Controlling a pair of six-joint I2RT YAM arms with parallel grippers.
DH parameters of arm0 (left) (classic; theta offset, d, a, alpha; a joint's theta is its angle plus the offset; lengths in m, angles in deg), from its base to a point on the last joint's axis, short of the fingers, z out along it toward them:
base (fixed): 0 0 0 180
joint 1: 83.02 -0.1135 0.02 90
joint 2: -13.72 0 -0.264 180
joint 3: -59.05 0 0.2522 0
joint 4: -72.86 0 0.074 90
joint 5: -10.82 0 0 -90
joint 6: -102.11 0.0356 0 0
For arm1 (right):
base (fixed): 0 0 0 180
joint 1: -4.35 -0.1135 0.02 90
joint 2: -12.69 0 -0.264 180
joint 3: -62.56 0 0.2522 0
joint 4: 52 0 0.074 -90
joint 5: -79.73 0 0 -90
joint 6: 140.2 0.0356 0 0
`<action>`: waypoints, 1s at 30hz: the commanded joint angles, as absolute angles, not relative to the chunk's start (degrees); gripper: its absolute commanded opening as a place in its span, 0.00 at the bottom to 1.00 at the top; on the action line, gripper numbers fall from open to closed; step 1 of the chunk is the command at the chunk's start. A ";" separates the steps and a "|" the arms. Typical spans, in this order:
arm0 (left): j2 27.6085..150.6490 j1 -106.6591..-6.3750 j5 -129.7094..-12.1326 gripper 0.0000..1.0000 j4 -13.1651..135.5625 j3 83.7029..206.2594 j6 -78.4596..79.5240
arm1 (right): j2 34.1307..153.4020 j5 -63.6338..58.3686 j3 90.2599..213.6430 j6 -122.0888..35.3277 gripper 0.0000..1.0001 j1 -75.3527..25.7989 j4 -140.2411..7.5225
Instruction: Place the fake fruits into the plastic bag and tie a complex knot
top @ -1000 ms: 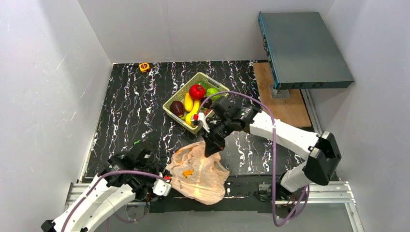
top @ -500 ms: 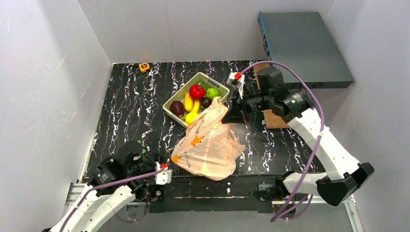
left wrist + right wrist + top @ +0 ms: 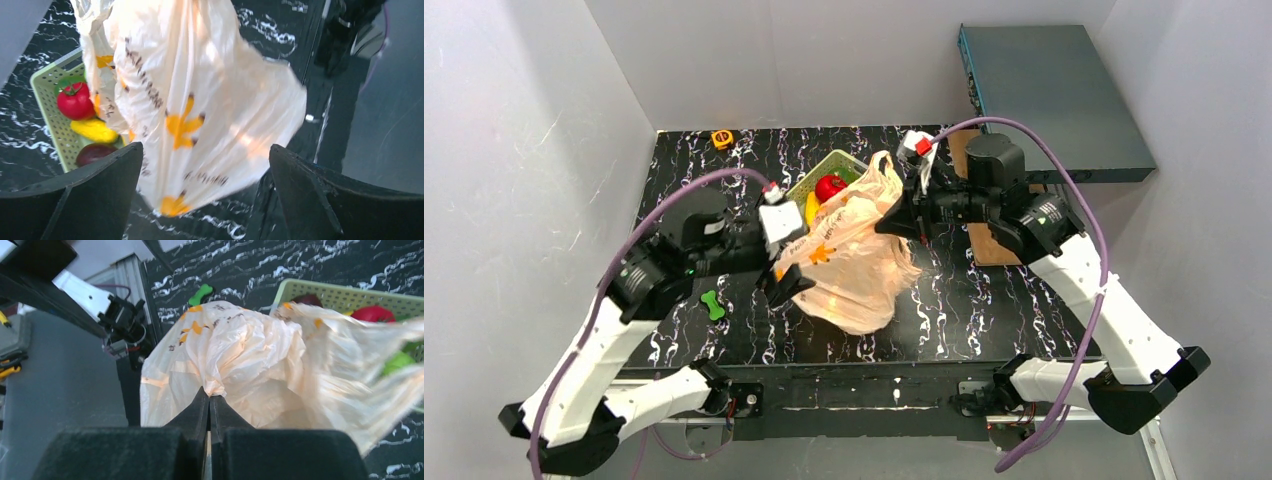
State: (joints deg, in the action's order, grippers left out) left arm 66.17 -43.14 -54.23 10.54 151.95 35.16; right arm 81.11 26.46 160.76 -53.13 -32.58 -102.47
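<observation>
The peach plastic bag (image 3: 854, 255) hangs in mid-table, pinched at a bunched fold by my right gripper (image 3: 894, 222), which is shut on it (image 3: 209, 392). My left gripper (image 3: 786, 285) stands wide open at the bag's lower left side. In the left wrist view the bag (image 3: 200, 95) lies ahead of and between the spread fingers (image 3: 100, 190), not gripped. Behind the bag, the green basket (image 3: 816, 175) holds the fake fruits: red tomato (image 3: 830, 187), yellow banana (image 3: 94, 130), dark plum (image 3: 94, 153) and green lime (image 3: 397, 362). No knot shows.
A small green bone toy (image 3: 713, 304) lies on the black marbled table left of the bag. A yellow object (image 3: 722, 138) sits at the far left corner. A grey-blue box (image 3: 1054, 95) overhangs a wooden board (image 3: 1024, 228) at right. White walls enclose the table.
My right gripper has carried the bag up from the table's front edge toward the basket. My left arm has swung up from the front edge to the bag's side and opened.
</observation>
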 commanded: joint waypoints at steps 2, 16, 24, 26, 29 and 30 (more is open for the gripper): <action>74.54 -42.89 -53.82 0.98 22.45 155.17 18.28 | 81.50 18.15 162.40 -44.32 0.01 -38.46 -90.50; 68.76 -44.55 -51.62 0.00 30.98 143.04 25.16 | 80.05 13.68 167.20 -42.91 0.53 -40.99 -95.22; 61.16 -45.03 -44.94 0.00 27.51 138.93 31.93 | 80.47 10.26 172.13 -59.62 0.99 -37.75 -111.62; 61.33 -44.97 -44.35 0.00 27.08 139.21 32.56 | 82.40 11.87 174.29 -57.09 0.98 -37.74 -113.51; 61.61 -44.98 -43.46 0.00 26.78 139.57 34.30 | 84.16 13.21 174.69 -52.72 0.98 -37.79 -111.88; 61.73 -45.04 -43.52 0.00 26.75 139.90 34.61 | 84.98 13.13 174.92 -51.50 0.98 -37.75 -111.57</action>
State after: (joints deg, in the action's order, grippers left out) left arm 60.79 -44.82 -46.41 27.74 138.83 31.51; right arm 82.09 12.42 173.11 -54.71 -38.04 -109.77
